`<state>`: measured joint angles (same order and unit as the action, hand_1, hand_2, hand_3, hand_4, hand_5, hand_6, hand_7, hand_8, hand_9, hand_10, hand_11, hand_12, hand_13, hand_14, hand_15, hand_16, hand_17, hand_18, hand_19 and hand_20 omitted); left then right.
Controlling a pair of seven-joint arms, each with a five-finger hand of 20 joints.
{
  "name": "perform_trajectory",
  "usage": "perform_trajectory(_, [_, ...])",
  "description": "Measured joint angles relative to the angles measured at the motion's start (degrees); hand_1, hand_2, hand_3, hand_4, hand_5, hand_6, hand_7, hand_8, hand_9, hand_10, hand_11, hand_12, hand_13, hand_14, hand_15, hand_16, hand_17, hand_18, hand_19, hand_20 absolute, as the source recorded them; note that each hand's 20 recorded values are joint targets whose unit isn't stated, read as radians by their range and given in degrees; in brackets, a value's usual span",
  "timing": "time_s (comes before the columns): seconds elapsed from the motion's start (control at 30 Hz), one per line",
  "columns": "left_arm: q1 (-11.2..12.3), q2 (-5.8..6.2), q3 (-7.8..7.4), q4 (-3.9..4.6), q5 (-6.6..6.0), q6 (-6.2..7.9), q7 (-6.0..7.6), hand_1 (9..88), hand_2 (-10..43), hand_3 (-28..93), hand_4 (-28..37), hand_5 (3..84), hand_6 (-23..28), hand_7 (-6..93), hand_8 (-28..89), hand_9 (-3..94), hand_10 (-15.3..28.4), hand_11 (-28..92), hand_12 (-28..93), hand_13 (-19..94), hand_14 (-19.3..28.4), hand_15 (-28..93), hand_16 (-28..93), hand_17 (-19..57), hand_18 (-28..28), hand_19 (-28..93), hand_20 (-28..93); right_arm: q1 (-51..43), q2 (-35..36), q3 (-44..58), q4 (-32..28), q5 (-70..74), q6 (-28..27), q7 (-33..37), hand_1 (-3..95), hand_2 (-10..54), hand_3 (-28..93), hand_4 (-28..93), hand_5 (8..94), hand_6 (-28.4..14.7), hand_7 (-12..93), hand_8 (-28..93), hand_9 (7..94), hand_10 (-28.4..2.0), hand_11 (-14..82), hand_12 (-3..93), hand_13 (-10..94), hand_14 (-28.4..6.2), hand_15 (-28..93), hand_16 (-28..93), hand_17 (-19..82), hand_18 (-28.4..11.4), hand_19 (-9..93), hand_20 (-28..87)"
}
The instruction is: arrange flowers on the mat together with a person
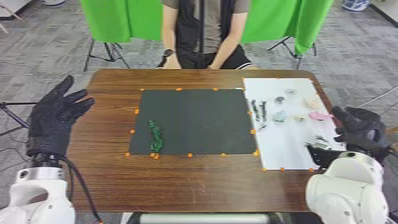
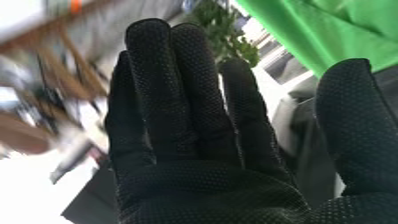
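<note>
progress: early stage, I'd say; 1 item on the mat (image 1: 194,120), rest over on the white sheet (image 1: 282,146)
done: green stem (image 1: 156,137) lying on the mat, left side, toward the near edge, running roughly near-far
to do: prob. bring stems + blooms across to the mat, w/ the person's help
dark stems (image 1: 258,111): side by side, left part of the sheet, nr the mat
blue bloom (image 1: 280,116): mid sheet, just right of the dark stems
pink bloom (image 1: 321,116): right edge of the sheet, close to the R robot hand
beige bloom (image 1: 312,103): right part of the sheet, a bit farther off than the pink one
sprig (image 1: 321,142): right part of the sheet, near end; exact type can't tell
R robot hand (image 1: 362,127): at the sheet's right edge; half open, fingers straight, thumb well apart; nothing in grip; contact w/ the pink bloom can't tell
L robot hand (image 1: 55,115): left of the table (image 1: 178,187), raised; open, fingers spread, holding nothing, well apart from the stem
orange bits (image 1: 179,89): dotted along the mat's edges
</note>
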<state>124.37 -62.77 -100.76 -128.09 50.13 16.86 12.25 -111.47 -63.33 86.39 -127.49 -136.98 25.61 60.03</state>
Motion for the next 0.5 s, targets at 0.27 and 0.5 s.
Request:
perform_trajectory(0.27, [0.0,0.01,-0.25,-0.18,-0.22,-0.03,0.48,22.3,7.1,75,-26.1,36.3,8.5,5.5,-6,37.0,20.1,23,12,30,27.0,50,-7,-3.0,28.4,60,17,-3.8,1.0,3.6,0.5,-7.4,-7.7,4.1,25.1,1.3,68,-22,45.6,-1.7,14,-13,60.8,-17.2,31.6,16.6,56,-15.6,56,10,15,-23.3,60,15])
perform_trajectory(0.5, [-0.2,0.25,-0.28,-0.30,-0.33,-0.13,0.70,22.4,7.1,75,-26.3,36.3,8.5,5.6,-6,37.0,20.1,23,12,30,27.1,50,-7,-3.0,28.4,60,17,-5.3,-0.2,4.4,1.9,-3.4,-18.1,2.9,25.5,-0.2,68,-22,44.7,-1.8,14,-13,57.5,-17.9,28.9,16.4,53,-16.2,54,10,12,-23.4,57,15])
